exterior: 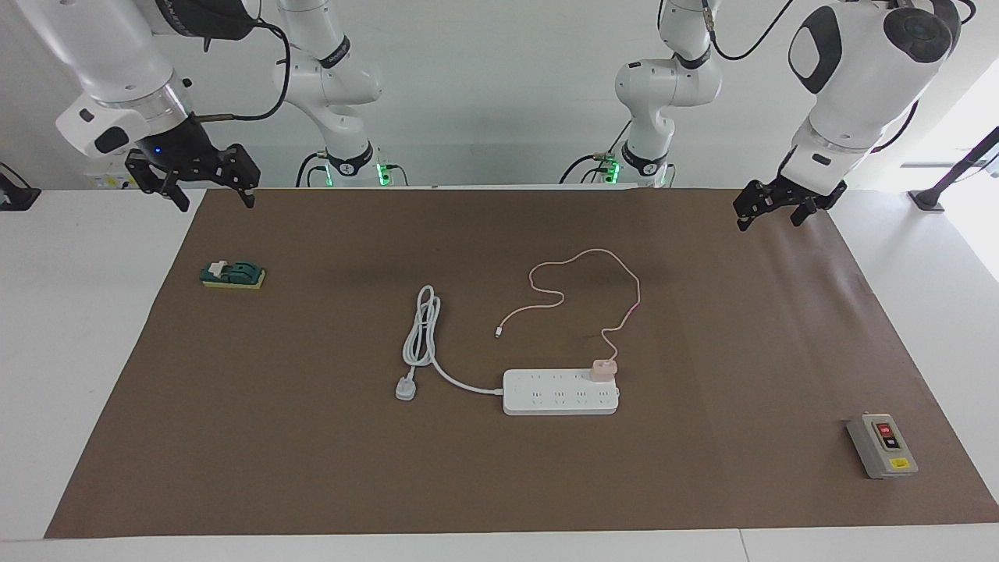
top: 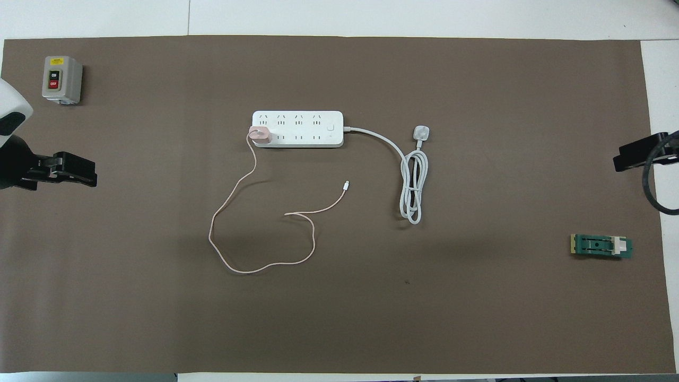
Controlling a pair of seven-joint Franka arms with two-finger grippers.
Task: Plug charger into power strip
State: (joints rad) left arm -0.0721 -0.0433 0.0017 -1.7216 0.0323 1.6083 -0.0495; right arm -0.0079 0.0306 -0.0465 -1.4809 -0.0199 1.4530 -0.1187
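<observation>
Even, bright, diffuse light fills both views. In the facing view, strong daylight washes out the corner just past the left gripper [exterior: 767, 211], bleaching the white table [exterior: 921, 257] there. The brown mat [exterior: 702, 468] is matte, with no glare. Soft, faint, broad shadows lie on it under the middle, near the pink cable [exterior: 581, 269]. Both views are sharp, edges included; straight mat edges show little distortion.

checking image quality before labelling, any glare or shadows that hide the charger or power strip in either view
Facing view: bright window glare only at the left arm's end, away from the charger and power strip. Overhead view: lighting even, with faint soft shadows on the brown mat; charger and strip stay clearly visible.
</observation>
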